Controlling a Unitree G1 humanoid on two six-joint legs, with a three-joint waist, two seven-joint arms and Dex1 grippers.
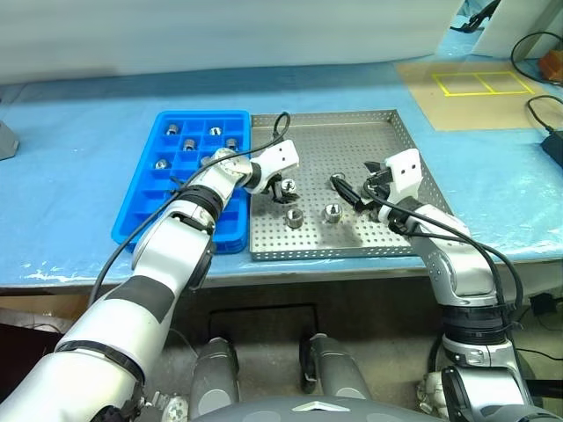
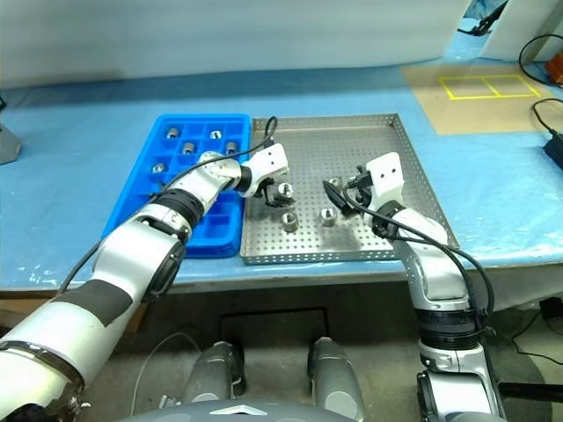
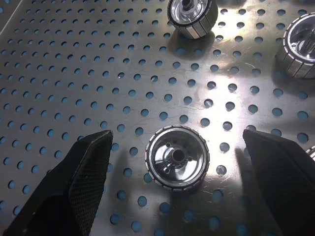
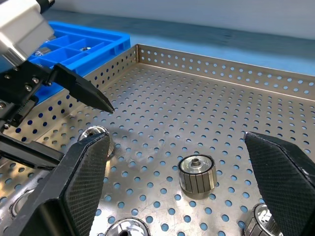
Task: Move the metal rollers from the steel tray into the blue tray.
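Blue-covered bench (image 1: 79,149) carries a perforated square steel tray (image 1: 387,237) whose shiny ribbed metal roller (image 3: 177,157), toward nine o'clock, sits framed between the spread fingers of the left gripper (image 3: 182,172), poised to grasp, while the right gripper (image 4: 182,191) waits unclenched, holding nothing.

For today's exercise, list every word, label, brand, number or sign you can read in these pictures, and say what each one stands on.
None: no readable text stands anywhere.
The blue tray, the steel tray and the metal rollers carry no lettering.
The yellow outline taped on the tan mat is two boxes side by side, a marking, not writing.
The white housings on both arms are blank.
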